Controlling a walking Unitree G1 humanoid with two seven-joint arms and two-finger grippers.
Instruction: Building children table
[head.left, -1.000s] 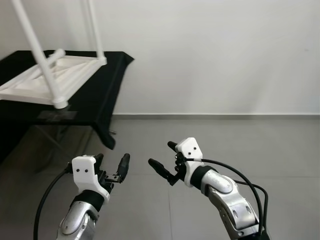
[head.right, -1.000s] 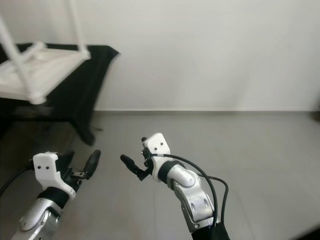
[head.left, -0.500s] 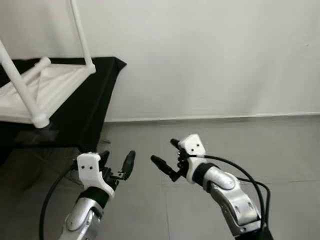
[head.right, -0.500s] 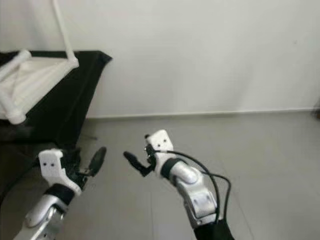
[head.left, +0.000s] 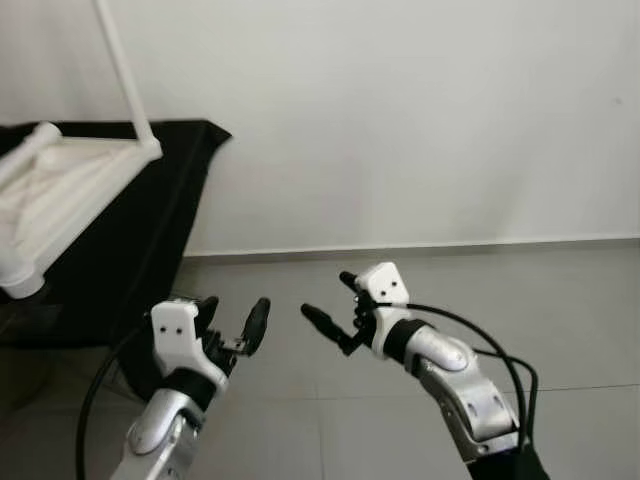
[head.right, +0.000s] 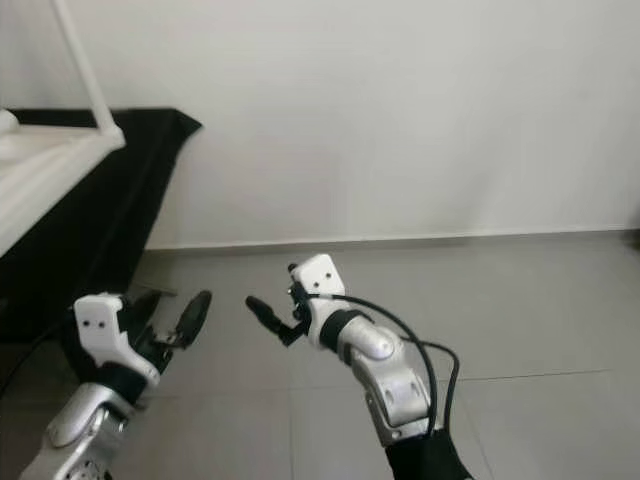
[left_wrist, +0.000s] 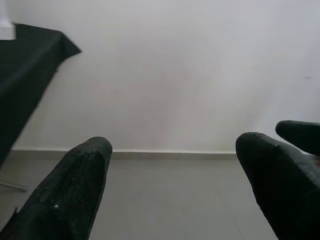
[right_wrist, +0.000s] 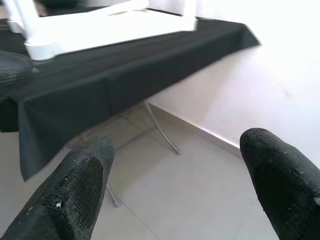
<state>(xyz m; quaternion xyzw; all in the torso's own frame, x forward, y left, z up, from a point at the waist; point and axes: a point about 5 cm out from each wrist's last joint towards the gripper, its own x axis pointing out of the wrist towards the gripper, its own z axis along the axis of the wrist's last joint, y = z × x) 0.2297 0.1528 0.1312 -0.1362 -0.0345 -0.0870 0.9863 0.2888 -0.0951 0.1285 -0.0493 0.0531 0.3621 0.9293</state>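
Already the white children's table (head.left: 60, 190) looks largely put together: it lies upside down on the black-draped bench (head.left: 150, 230) against the wall, with at least two legs (head.left: 122, 70) fitted and pointing up. Whether every leg is on cannot be told, and it is not yet turned upright. It sits well apart from both claws, up and off to the robot's left. The left claw (head.left: 232, 325) and the right claw (head.left: 333, 312) hover over the grey floor (head.left: 560, 310), both spread open and empty.

White wall (head.left: 420, 110), grey tiled floor (head.left: 560, 310), black tablecloth (head.left: 150, 230)
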